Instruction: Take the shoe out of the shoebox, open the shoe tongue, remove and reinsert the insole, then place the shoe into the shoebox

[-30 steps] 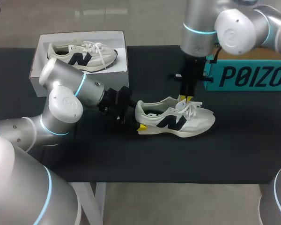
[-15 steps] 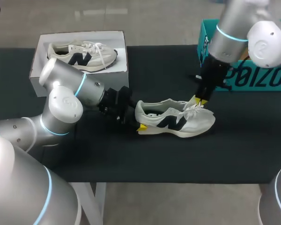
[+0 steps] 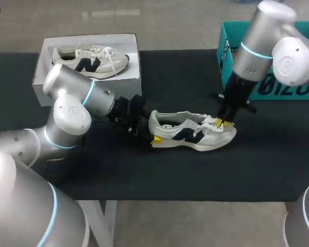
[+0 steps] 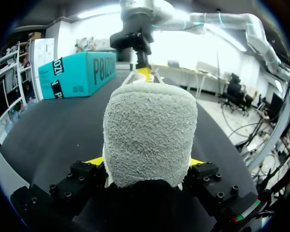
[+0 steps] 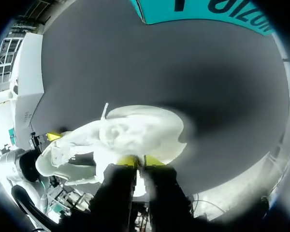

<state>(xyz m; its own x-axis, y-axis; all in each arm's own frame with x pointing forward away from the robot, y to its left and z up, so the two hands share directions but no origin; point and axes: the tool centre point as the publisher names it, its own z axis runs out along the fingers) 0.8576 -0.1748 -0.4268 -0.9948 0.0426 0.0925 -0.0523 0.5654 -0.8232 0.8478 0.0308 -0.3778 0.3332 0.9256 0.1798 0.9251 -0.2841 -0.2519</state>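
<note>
Barred at the sneaker's (image 3: 193,135) 9 o'clock by the left gripper (image 3: 151,131) on its heel, at 2 by the right gripper (image 3: 220,122) with the teal box (image 3: 278,87) beyond. Hemmed at 10 by the white shoebox (image 3: 39,90). Lay open from 4 to 8 o'clock.

Head view looks down from behind; wrist views hug the shoe (image 3: 191,133) (shared).
</note>
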